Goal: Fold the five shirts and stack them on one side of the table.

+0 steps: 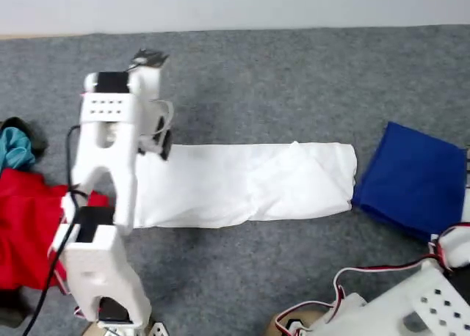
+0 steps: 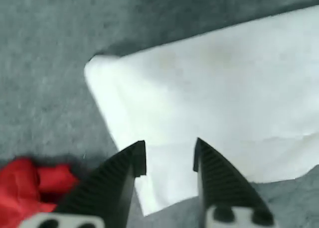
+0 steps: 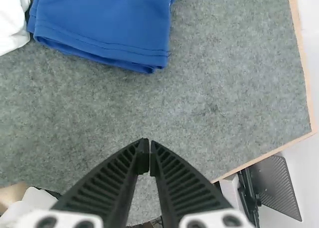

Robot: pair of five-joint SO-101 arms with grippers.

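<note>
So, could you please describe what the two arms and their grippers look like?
Both arms are blocky white plastic. The left arm has a row of small holes and a black cable along it; the right arm trails red, white and black wires. The left gripper and right gripper have black, ribbed, tapering fingers on white bases.

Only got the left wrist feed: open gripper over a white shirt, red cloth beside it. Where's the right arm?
Observer: The right gripper is shut and empty, over bare grey mat near its edge.
Operator: Anything folded yet?
Observer: A blue shirt lies folded at the white shirt's far end, on the right arm's side.
Operator: What else is waiting?
Observer: A teal cloth is bunched next to the red shirt.
</note>
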